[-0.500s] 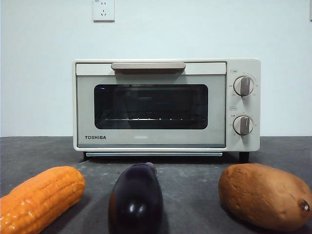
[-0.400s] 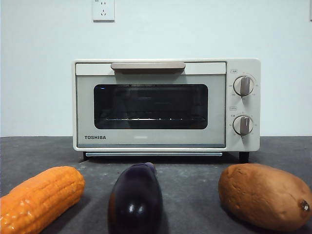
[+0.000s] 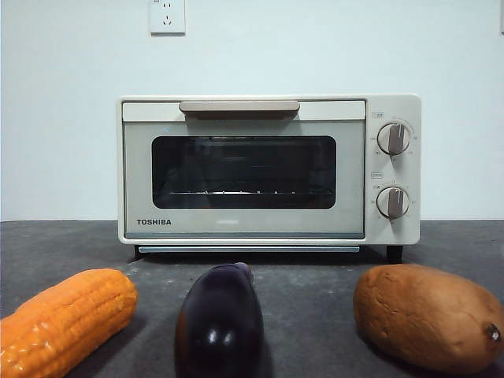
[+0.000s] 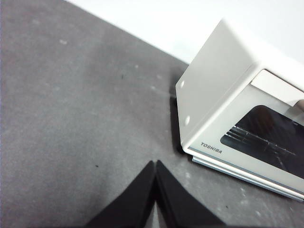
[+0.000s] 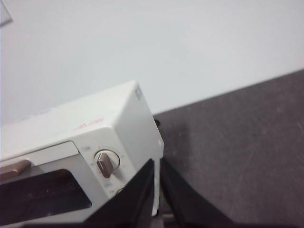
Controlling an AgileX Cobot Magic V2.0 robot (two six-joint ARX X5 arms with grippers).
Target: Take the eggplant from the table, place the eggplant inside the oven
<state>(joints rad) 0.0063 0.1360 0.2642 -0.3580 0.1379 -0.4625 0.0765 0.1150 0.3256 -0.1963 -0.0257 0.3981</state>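
Both grippers hang clear of the produce with their black jaws pressed together on nothing. From its own wrist camera, the left gripper [image 4: 155, 164] sits above bare table [image 4: 71, 118] off the oven's [image 4: 223, 85] TOSHIBA-labelled end; the right gripper [image 5: 157, 164] sits off the knob end, where the upper knob [image 5: 105, 164] shows just beside its jaw tips. Neither arm enters the front view.

Seen from the front, the eggplant [image 3: 220, 324] lies on the table [image 3: 315, 291] in the foreground, glossy and nearly black, its stem end pointing toward the oven [image 3: 268, 169] and well short of it. An orange corn cob [image 3: 67, 319] lies near on one side, a brown sweet potato [image 3: 429, 315] near on the other; neither touches the eggplant.

The oven stands behind them, door closed, its beige bar handle [image 3: 239, 106] across the top of the door, wire rack [image 3: 244, 191] visible through the dark glass, two round knobs [image 3: 393, 169] stacked at one end.

The table is matte dark grey, faintly mottled, and runs back to a plain white wall [image 3: 331, 47] that carries a white power socket [image 3: 167, 16] above the oven.
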